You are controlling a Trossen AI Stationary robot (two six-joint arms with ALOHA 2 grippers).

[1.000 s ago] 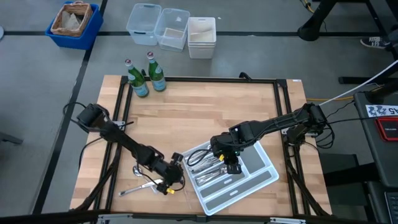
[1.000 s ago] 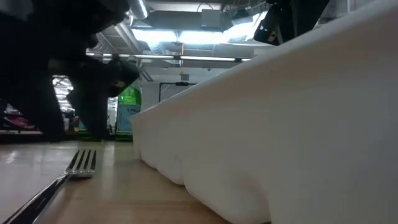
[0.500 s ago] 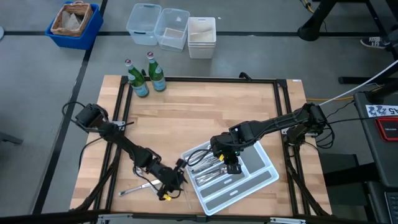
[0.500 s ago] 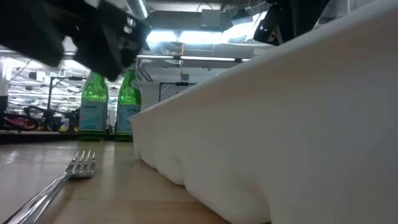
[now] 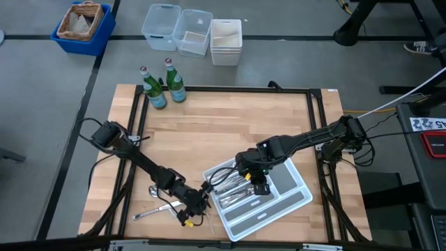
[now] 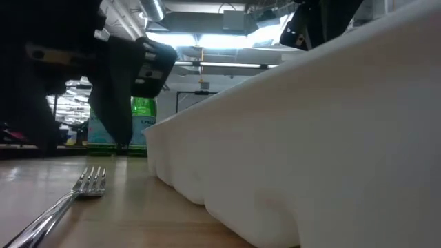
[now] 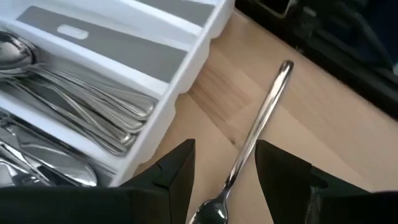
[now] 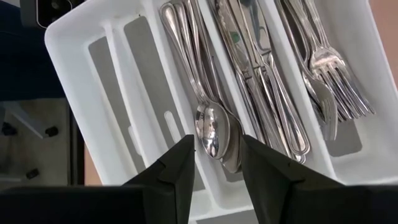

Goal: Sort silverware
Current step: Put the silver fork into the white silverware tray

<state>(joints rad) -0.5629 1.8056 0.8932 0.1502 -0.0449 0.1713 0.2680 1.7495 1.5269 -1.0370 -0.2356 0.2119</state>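
Note:
A white divided tray [image 5: 277, 211] at the table's near right holds several spoons, knives and forks in its compartments [image 8: 249, 68]. My left gripper [image 5: 195, 207] is open, low over the table by the tray's left side. Its fingers stand on either side of a loose fork [image 7: 258, 134] that lies flat on the wood, near the tine end. A knife [image 5: 157, 211] and a spoon [image 5: 155, 189] lie loose to the left. The fork also shows in the low view [image 6: 86, 182]. My right gripper [image 5: 256, 185] is open over the tray, above the spoons [image 8: 211, 134].
Two green glass bottles [image 5: 164, 85] stand at the table's far left corner and also show in the low view [image 6: 141, 114]. A blue bin [image 5: 83, 26] and three pale bins [image 5: 191, 31] sit beyond the far edge. The tray's white wall [image 6: 310, 138] fills the low view's right.
My left gripper has moved a little toward the table's near edge, closer to the tray. In the low view it rose and then came down again. My right gripper and the silverware have stayed where they were.

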